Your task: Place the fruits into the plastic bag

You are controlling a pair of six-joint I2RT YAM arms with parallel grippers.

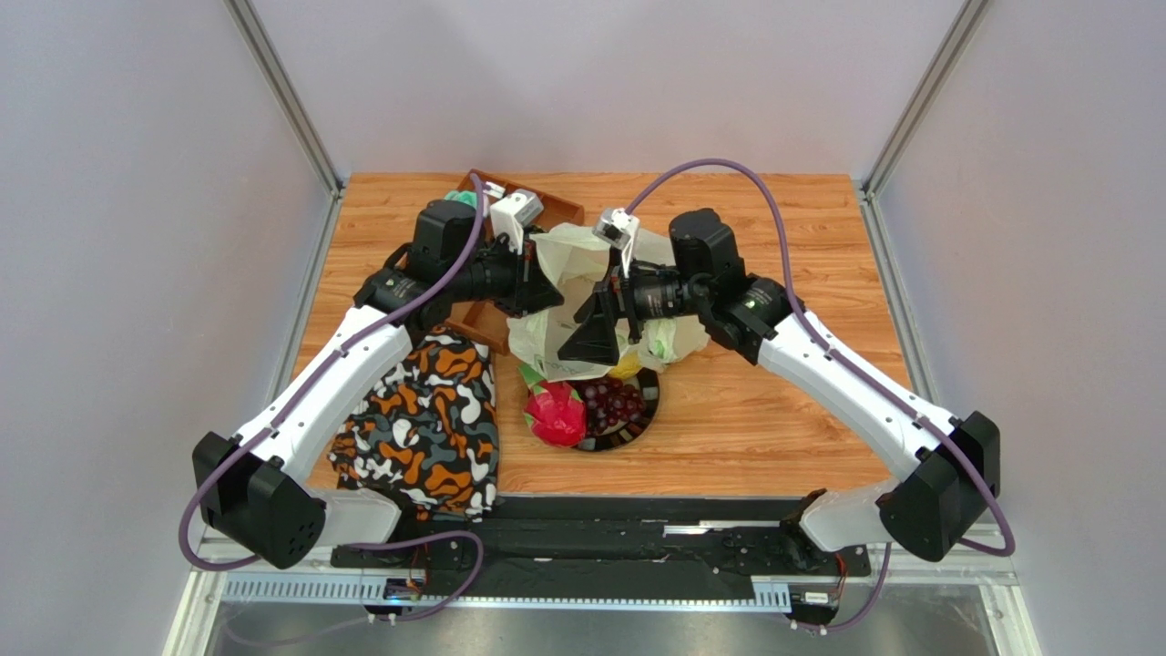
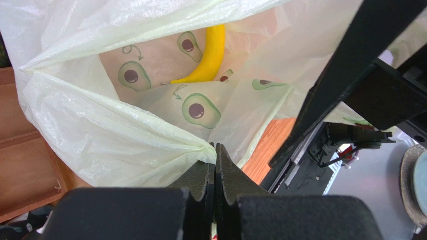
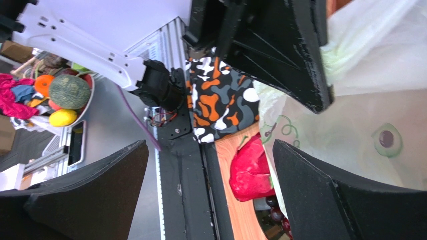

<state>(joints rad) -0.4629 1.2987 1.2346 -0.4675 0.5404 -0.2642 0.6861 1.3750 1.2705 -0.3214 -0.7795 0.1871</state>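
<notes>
**A:** Where's the bag (image 1: 572,263) sitting?

**B:** Mid-table, just behind the bowl (image 1: 646,421). Its edge is pinched flat in the left gripper (image 2: 215,162), with the jaws clamped tight on the plastic. A banana (image 2: 211,52) is seen inside.

**A:** And the other fruit?

**B:** The dragon fruit (image 1: 554,414) is seen just left of the bowl, and the grapes in it. The right gripper (image 3: 209,146) is held wide over the bag's near edge, nothing gripped. A cloth (image 1: 424,424) is spread left of the bowl.
</notes>
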